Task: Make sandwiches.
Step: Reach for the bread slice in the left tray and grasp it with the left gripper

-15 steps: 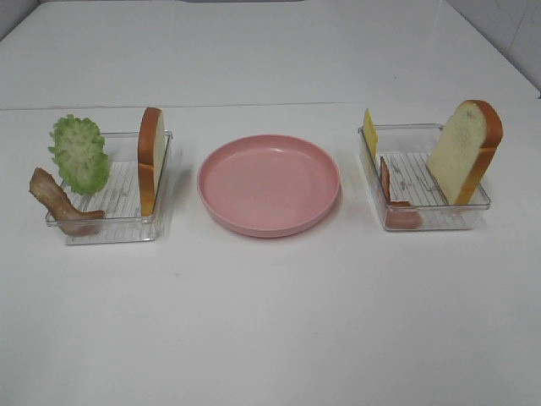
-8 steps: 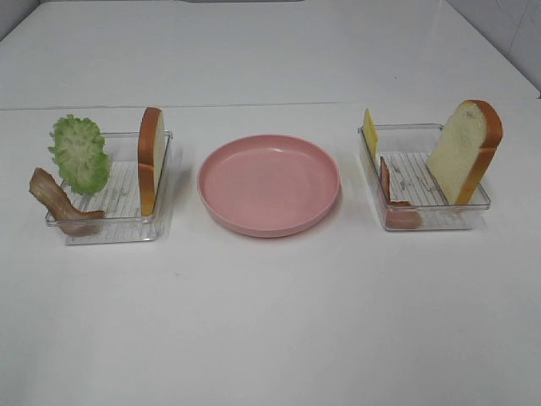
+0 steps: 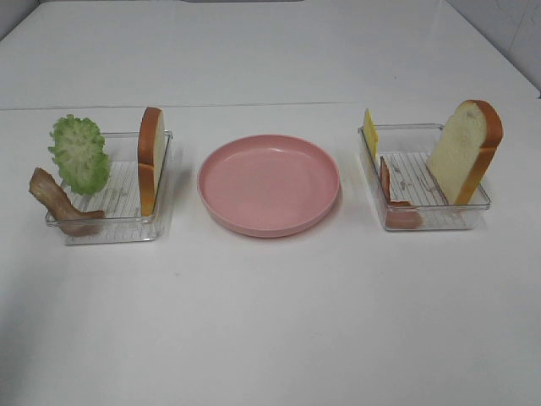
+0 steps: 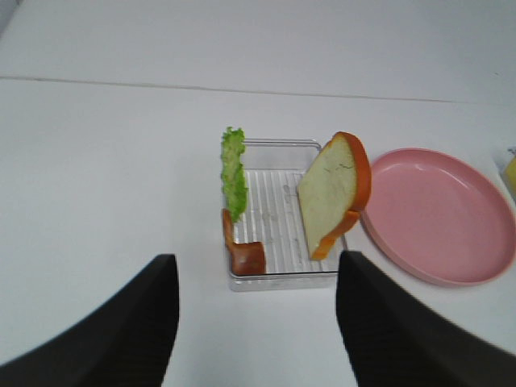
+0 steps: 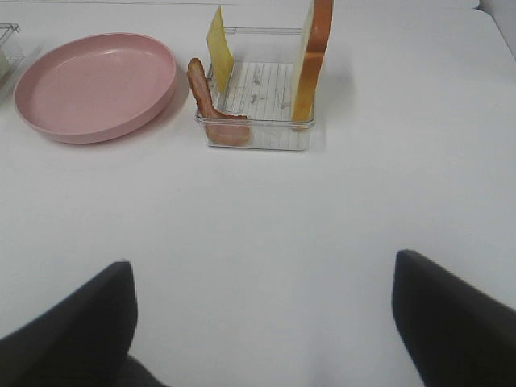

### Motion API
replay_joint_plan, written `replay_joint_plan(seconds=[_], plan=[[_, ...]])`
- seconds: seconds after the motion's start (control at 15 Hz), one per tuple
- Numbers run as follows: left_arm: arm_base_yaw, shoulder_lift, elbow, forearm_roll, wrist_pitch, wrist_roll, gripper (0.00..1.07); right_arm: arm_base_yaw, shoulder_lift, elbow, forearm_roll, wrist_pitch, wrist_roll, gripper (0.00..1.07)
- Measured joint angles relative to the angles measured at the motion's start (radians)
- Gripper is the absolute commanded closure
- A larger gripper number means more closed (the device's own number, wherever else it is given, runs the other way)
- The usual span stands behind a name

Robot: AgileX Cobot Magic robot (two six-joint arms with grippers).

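On the tabletop [image 3: 270, 321] nothing has shifted: plate [image 3: 269, 182] bare, left end effector [image 4: 256, 322] and right end effector [image 5: 262, 326] apart, stacking unstarted.

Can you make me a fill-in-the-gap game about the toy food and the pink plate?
1. The round pink plate sits ____ the two clear rectangular plastic trays.
2. The ruffled green lettuce stands in the tray on the ____ of the high view.
3. The yellow cheese slice shares its tray with a brown-red bacon strip and a white slice of ____.
Missing words: between; left; bread.
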Motion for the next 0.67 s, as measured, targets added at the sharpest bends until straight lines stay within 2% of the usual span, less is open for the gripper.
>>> replay_joint_plan(seconds=[0.2,0.33,0.47,0.53,0.67], plan=[[0.0,0.274,-0.203,-0.154,0.148,0.077,0.48,0.0,0.0,0.0,0.0,0.0,0.0,0.25],[0.0,0.456,-0.332,-0.224,0.244,0.112,0.48,0.0,0.0,0.0,0.0,0.0,0.0,0.25],[-0.015,0.582,-0.425,-0.232,0.305,0.116,0.48,0.0,0.0,0.0,0.0,0.0,0.0,0.25],[-0.072,0.723,-0.546,-0.231,0.356,0.115,0.48,0.0,0.0,0.0,0.0,0.0,0.0,0.25],[-0.144,0.839,-0.654,-0.187,0.363,0.058,0.45,0.0,0.0,0.0,0.0,0.0,0.0,0.25]])
